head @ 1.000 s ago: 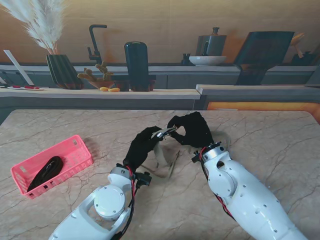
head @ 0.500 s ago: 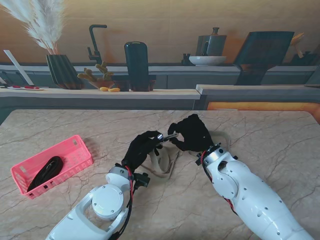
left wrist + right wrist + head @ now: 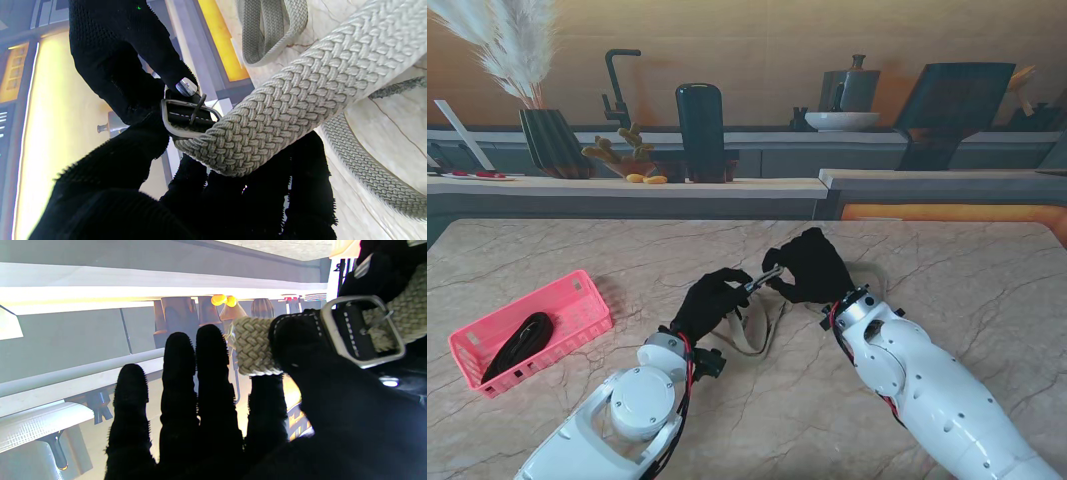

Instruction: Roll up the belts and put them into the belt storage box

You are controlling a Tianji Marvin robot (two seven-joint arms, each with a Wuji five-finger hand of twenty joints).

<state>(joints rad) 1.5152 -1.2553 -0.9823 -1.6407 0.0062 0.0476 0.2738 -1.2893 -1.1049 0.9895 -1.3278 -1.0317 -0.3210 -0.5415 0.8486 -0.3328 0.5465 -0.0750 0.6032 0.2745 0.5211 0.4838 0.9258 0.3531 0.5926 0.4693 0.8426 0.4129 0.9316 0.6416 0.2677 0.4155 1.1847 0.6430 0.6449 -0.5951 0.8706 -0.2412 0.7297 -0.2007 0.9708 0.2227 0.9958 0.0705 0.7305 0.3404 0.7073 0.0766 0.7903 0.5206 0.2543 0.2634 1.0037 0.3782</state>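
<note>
A beige braided fabric belt (image 3: 749, 330) is held up between both black-gloved hands near the middle of the marble table (image 3: 987, 270). Its silver metal buckle (image 3: 764, 277) is raised off the surface, with the rest of the strap hanging in loose loops onto the tabletop between the two wrists.

The left hand (image 3: 709, 303) is seen curled around the strap just beside the buckle; in the left wrist view the woven strap (image 3: 283, 106) is wrapped over the gloved fingers (image 3: 233, 200) and gripped. The buckle (image 3: 186, 116) is met there by the other hand's fingertips.

The right hand (image 3: 811, 264) is pinching the buckle end: in the right wrist view the thumb (image 3: 320, 380) is pressed on the dark leather tab (image 3: 300, 330) beside the metal frame (image 3: 363, 330), while the other fingers (image 3: 208, 380) are held straight and close together.

A pink plastic mesh basket (image 3: 577, 295) is set at the left of the table, well apart from the hands. A dark rolled belt (image 3: 519, 343) is lying inside it.
</note>
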